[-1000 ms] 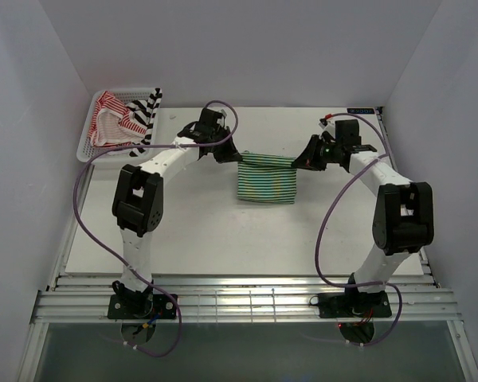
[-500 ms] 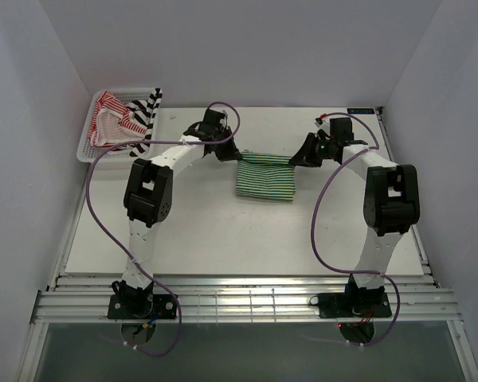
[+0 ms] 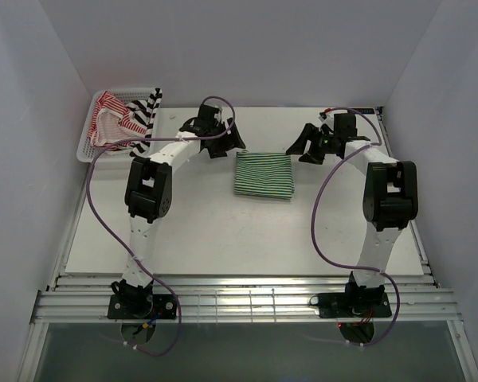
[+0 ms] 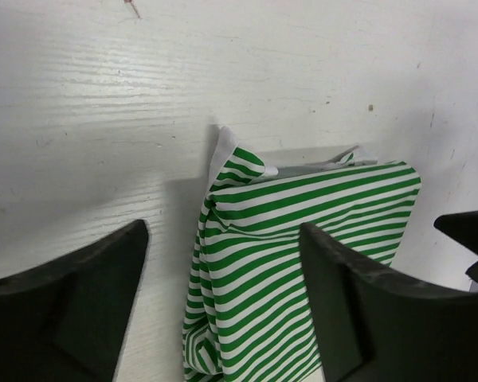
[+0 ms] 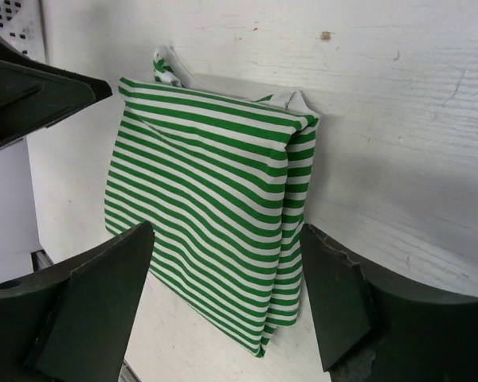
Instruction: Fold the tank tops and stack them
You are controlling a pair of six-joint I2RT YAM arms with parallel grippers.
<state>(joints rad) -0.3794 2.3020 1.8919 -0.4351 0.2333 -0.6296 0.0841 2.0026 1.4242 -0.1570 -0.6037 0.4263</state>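
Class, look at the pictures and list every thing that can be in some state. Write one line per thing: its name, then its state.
Green top: folded, lying flat on the table, held by nothing.
Red top: unfolded, bunched up in the basket.
Black-and-white top: unfolded, in the basket, partly over its edge.
Basket: holds two tops.
Left pincer: open, holding nothing.
Right pincer: open, holding nothing.

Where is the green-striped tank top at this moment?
In the top view the green-striped tank top lies folded on the table, left gripper by its far-left corner, right gripper by its far-right corner.
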